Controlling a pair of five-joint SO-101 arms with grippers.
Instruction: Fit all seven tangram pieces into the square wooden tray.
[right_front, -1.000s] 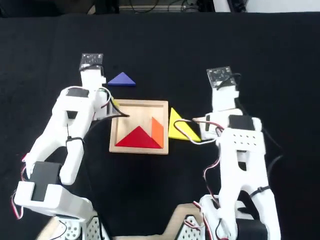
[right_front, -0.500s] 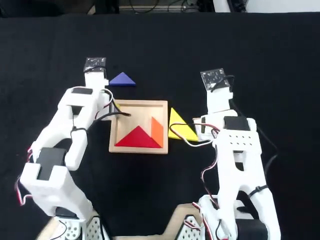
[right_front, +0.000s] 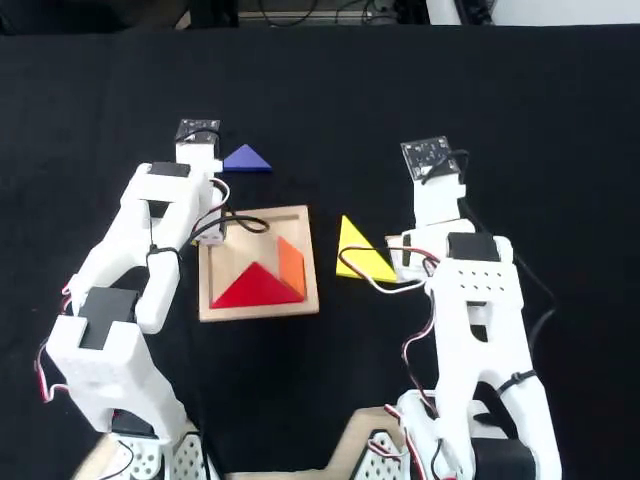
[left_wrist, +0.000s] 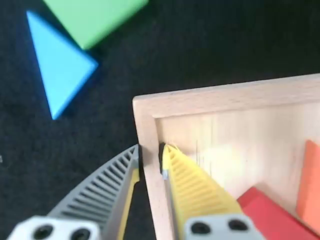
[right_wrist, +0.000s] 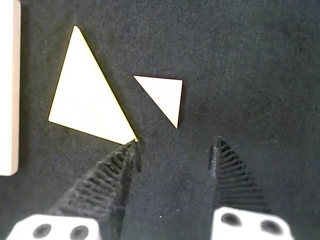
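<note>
Wooden tray (right_front: 258, 311) sits on the black cloth (right_front: 330, 100) between the two arms, turned slightly askew. Inside it we count two pieces: a large red triangle (right_front: 255, 288) and an orange piece (right_front: 291, 262) touching its side. The rest of the tray floor is bare wood.

Left gripper (left_wrist: 150, 150) is pinched closed on the tray's wall near a corner, one finger outside and the other inside. Right gripper (right_wrist: 175, 145) is partly open with nothing in it. It hangs over cloth just beside a corner of the large yellow triangle (right_front: 358, 255) and near a small pale triangle (right_wrist: 162, 97).

Outside the tray we also log a blue triangle (right_front: 245, 158) beyond its far edge and a green piece (left_wrist: 92, 17) off the gripped corner (the seventh piece we cannot place).

Our judgement: early going, with two of seven seated and five left. The yellow triangle looks the nearest candidate for the free arm.
</note>
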